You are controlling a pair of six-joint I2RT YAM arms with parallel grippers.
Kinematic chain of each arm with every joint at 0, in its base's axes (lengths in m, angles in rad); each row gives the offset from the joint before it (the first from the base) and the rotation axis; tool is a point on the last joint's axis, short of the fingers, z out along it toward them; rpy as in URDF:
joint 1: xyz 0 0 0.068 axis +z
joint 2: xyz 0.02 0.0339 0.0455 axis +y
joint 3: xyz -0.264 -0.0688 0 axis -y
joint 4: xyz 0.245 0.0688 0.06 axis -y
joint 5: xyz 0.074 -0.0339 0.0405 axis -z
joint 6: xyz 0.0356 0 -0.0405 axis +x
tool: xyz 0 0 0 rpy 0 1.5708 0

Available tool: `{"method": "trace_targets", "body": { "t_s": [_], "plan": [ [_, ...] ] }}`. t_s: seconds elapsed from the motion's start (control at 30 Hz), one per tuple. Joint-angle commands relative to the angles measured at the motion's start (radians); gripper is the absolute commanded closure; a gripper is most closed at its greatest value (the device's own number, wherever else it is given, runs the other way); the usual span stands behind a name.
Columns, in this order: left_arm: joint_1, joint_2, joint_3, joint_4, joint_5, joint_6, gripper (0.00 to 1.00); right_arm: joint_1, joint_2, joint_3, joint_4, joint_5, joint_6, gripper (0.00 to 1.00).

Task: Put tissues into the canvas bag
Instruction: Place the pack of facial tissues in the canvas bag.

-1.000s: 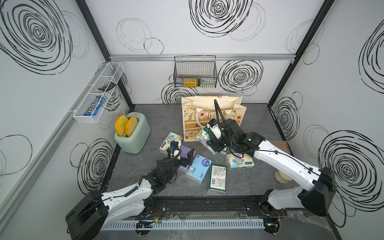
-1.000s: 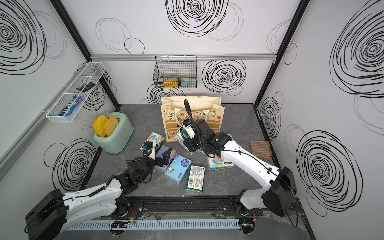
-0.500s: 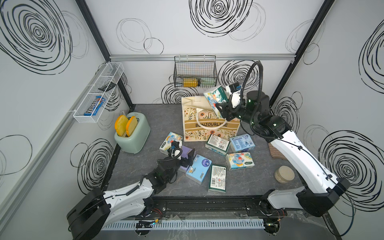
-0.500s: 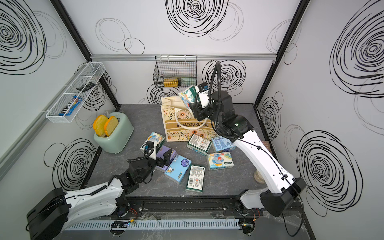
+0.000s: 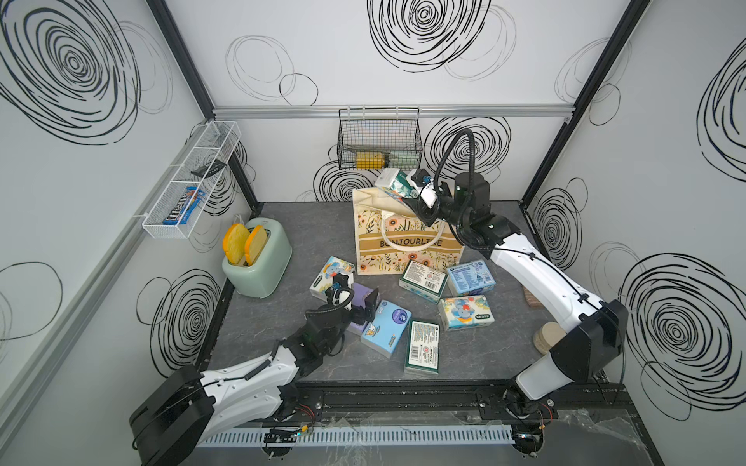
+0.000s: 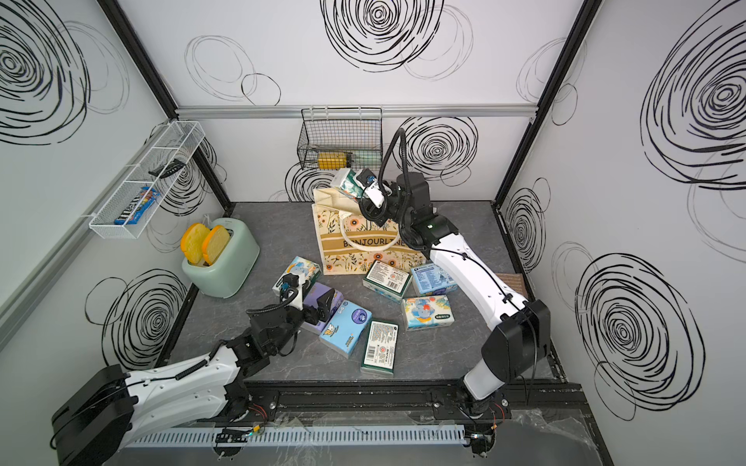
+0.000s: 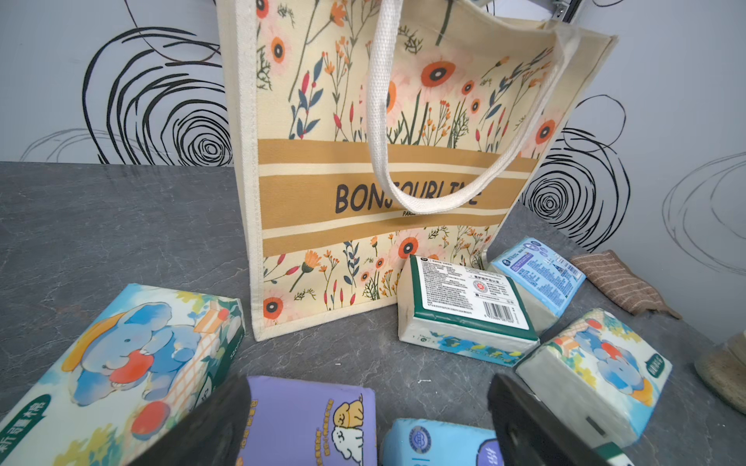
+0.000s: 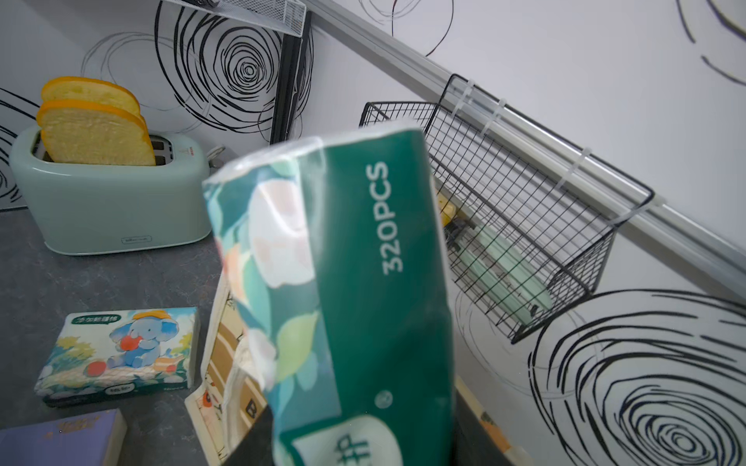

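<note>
1. Grey stone-look counter [image 5: 306, 242] sits between white walls [image 5: 282, 60] w/ black swirl drawings; seven tissue packs lie on it, one more is up in the air.
2. Cream canvas tote bag [image 5: 407, 242] w/ orange-flower print, tan lettered stripe and looped handles stands upright near the back wall, mouth upward.
3. Right claw [image 5: 408, 190] is clamped on a dark-green-and-white plastic-wrapped tissue pack [image 5: 392, 180] — pack tilted, up at the bag's top rim, not down inside. Right wrist view: "320PCS" printed on its side, bag rim below it.
4. Left claw [image 7: 365, 393] is low over the counter, jaws spread wide, gripping nothing; a purple plastic-wrapped tissue pack [image 7: 306, 419] lies on the counter below them — contact or not, can't tell.
5. Just beside the purple pack: a white elephant-print tissue pack [image 5: 331, 272] on the toaster side, a light-blue tissue pack [image 5: 385, 329] on the other, close against it.
6. Green-edged tissue pack w/ a white barcode label [image 5: 422, 349] lies flat nearest the front edge, beside the light-blue one.
7. By the bag's foot, robot's right: a second green white-label pack [image 5: 423, 276], a second light-blue pack [image 5: 470, 276] and a second elephant-print pack [image 5: 466, 312], bunched together.
8. Mint-green toaster [image 5: 262, 266] w/ two bread slices [image 5: 246, 244] stands at the counter's left, well apart from the bag. Black wire basket [image 5: 379, 137] hangs on the back wall; brown striped folded cloth [image 7: 621, 282] lies by the right wall.
</note>
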Motion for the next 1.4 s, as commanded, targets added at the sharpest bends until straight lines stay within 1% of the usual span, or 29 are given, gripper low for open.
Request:
{"method": "trace_targets", "body": {
  "t_s": [0.0,0.1,0.17,0.2,0.23,0.3,0.33,0.47,0.63,0.83,1.37],
  "plan": [
    [0.007,-0.015,0.020,0.037,0.010,-0.016,0.04,-0.017,0.019,0.068,0.023,-0.068,-0.197,0.49],
    [0.003,-0.017,0.017,0.040,0.014,-0.017,0.04,-0.050,0.044,0.093,-0.007,-0.133,-0.278,0.45],
    [0.003,-0.014,0.017,0.043,0.017,-0.019,0.04,-0.082,0.065,0.127,-0.051,-0.221,-0.316,0.42],
    [0.003,-0.011,0.017,0.043,0.017,-0.019,0.04,-0.095,0.078,0.154,-0.085,-0.267,-0.336,0.42],
    [0.003,-0.008,0.018,0.043,0.020,-0.019,0.04,-0.106,0.092,0.181,-0.122,-0.306,-0.356,0.45],
    [0.002,-0.005,0.017,0.043,0.029,-0.019,0.04,-0.118,0.120,0.222,-0.156,-0.337,-0.365,0.52],
    [0.000,-0.006,0.016,0.043,0.032,-0.020,0.04,-0.123,0.133,0.241,-0.169,-0.352,-0.365,0.53],
    [0.001,-0.004,0.010,0.052,0.032,-0.022,0.04,-0.134,0.159,0.262,-0.188,-0.390,-0.363,0.47],
    [0.007,0.021,0.016,0.061,0.049,-0.029,0.04,-0.135,0.191,0.273,-0.216,-0.393,-0.345,0.46],
    [0.008,0.030,0.017,0.064,0.057,-0.035,0.04,-0.125,0.219,0.265,-0.245,-0.337,-0.342,0.45],
    [0.014,0.035,0.019,0.067,0.069,-0.039,0.04,-0.120,0.219,0.200,-0.274,-0.260,-0.377,0.44]
  ]
}}
